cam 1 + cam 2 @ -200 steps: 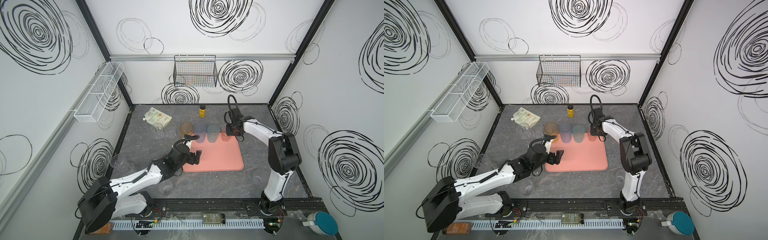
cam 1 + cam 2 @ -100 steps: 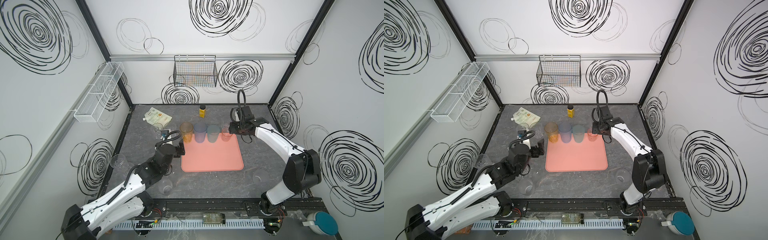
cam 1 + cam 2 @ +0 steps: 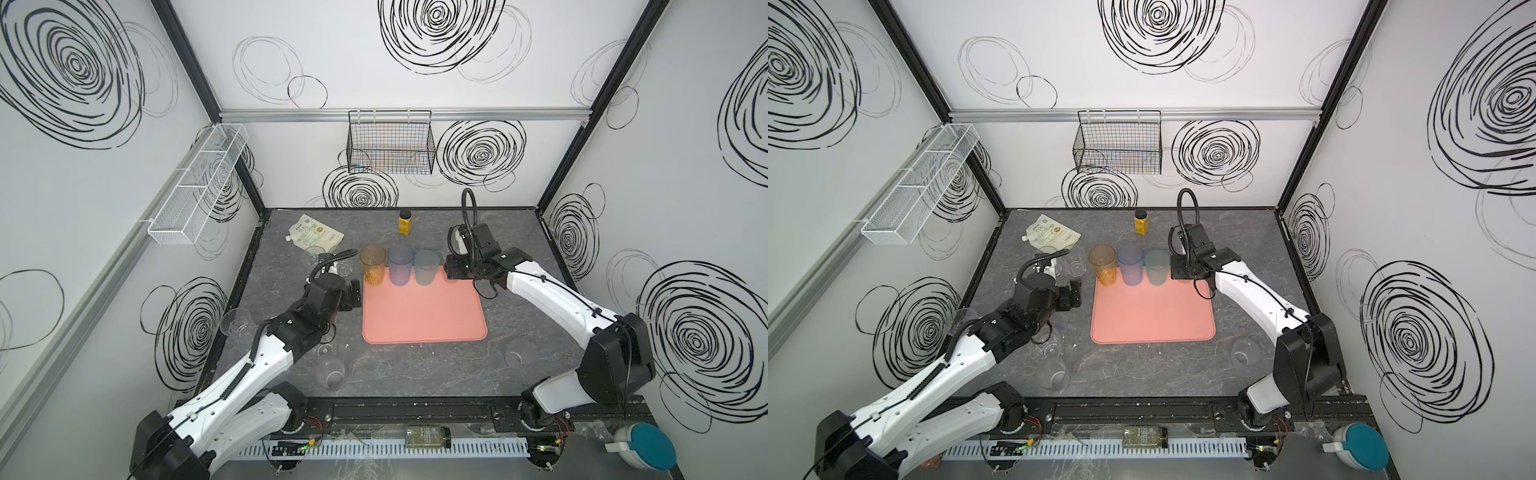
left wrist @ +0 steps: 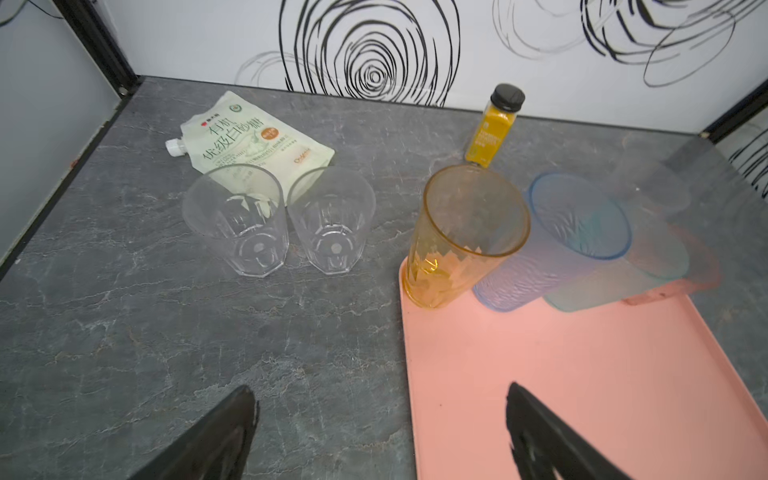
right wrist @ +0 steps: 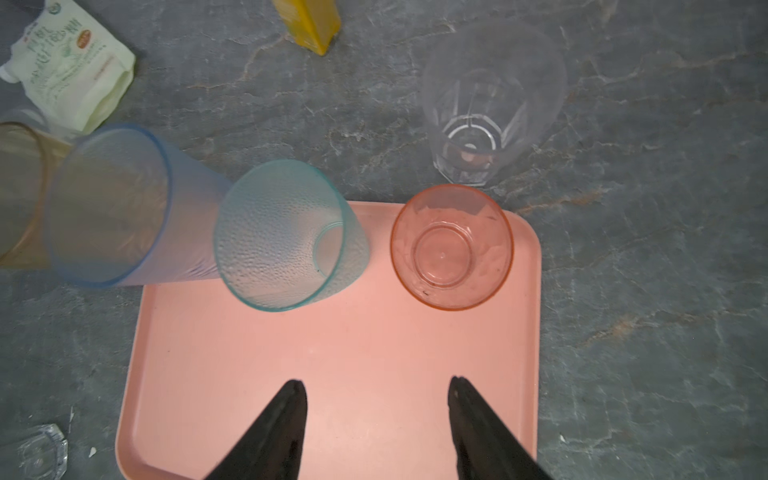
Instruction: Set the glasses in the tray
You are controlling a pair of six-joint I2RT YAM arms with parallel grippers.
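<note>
Four tinted glasses (image 4: 465, 232) are seen upright along the far edge of the tray (image 5: 332, 353). Clear glasses (image 4: 237, 220) are found on the tabletop (image 4: 124, 311), two of them side by side ahead of the left hand (image 4: 379, 388). That hand is spread wide and empty over the tray's edge. The right hand (image 5: 377, 380) is parted and empty above the tray, short of the pink glass (image 5: 451, 247). The clear glasses are judged light, rigid and slippery. A gentle grip across the wall below the rim is advised, lest one be tipped.

Orange glass (image 3: 372, 270), blue glass (image 3: 400, 270), teal glass (image 3: 427, 272) and pink glass (image 5: 451, 247) stand upright, rowed along the far edge of the salmon tray (image 3: 424, 320); clear glasses (image 4: 237, 220) sit on the worktop (image 3: 415, 374) around it
</note>
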